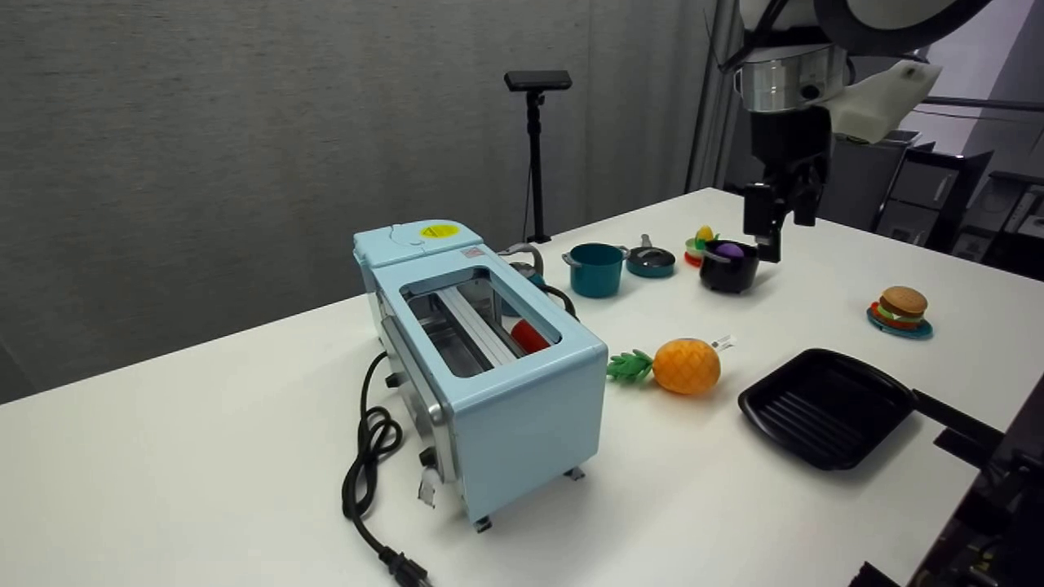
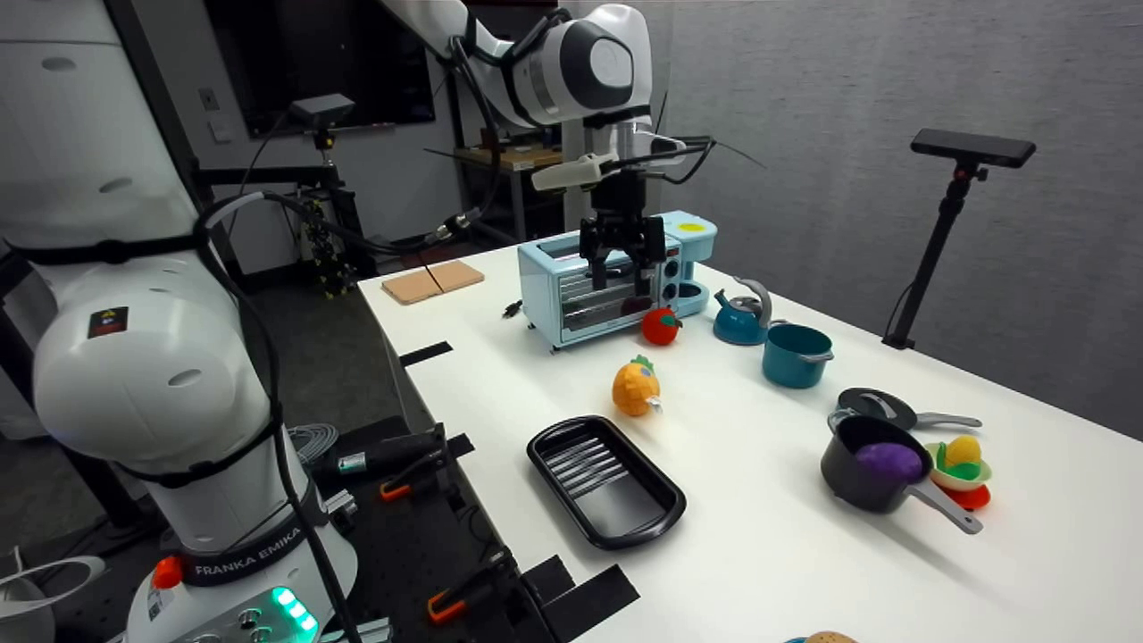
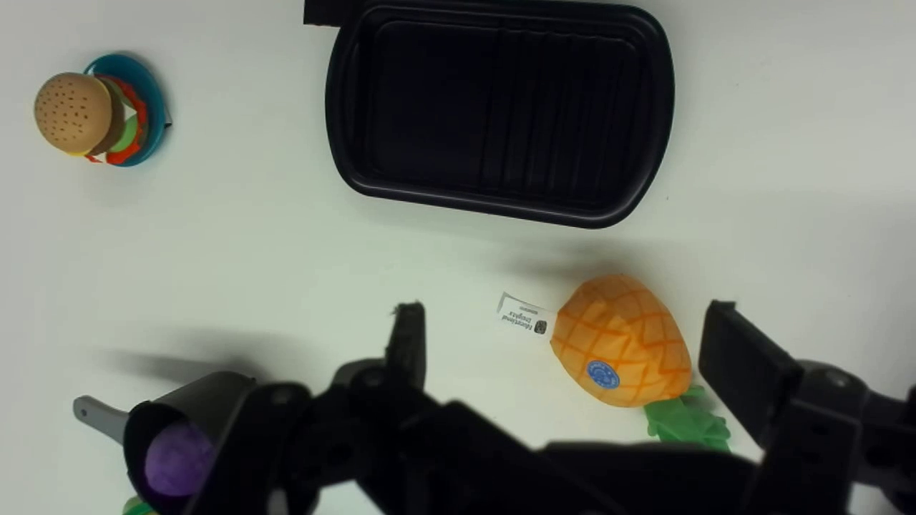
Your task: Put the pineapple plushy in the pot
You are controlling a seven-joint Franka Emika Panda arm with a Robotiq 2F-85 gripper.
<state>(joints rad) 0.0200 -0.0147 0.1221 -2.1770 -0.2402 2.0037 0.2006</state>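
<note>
The pineapple plushy, orange with a green tuft and a white tag, lies on its side on the table in both exterior views (image 1: 687, 367) (image 2: 636, 391) and in the wrist view (image 3: 621, 343). The pot, a dark round vessel with a grey handle, shows in both exterior views (image 1: 727, 275) (image 2: 844, 473) and partly behind a finger in the wrist view (image 3: 211, 392). A purple round thing sits in it. My gripper (image 1: 785, 232) (image 2: 621, 279) (image 3: 565, 307) is open and empty above the table. In the wrist view the plushy lies between the fingers, nearer the right one.
A black square pan (image 2: 656, 522) lies near the plushy. The light-blue toaster oven (image 1: 522, 440), a red tomato toy (image 2: 660, 327), a teal kettle (image 2: 739, 323), a teal pot (image 2: 790, 362), a lidded pan (image 1: 650, 262), fruit bowls (image 2: 969, 487) and a burger toy (image 1: 902, 306) also stand around.
</note>
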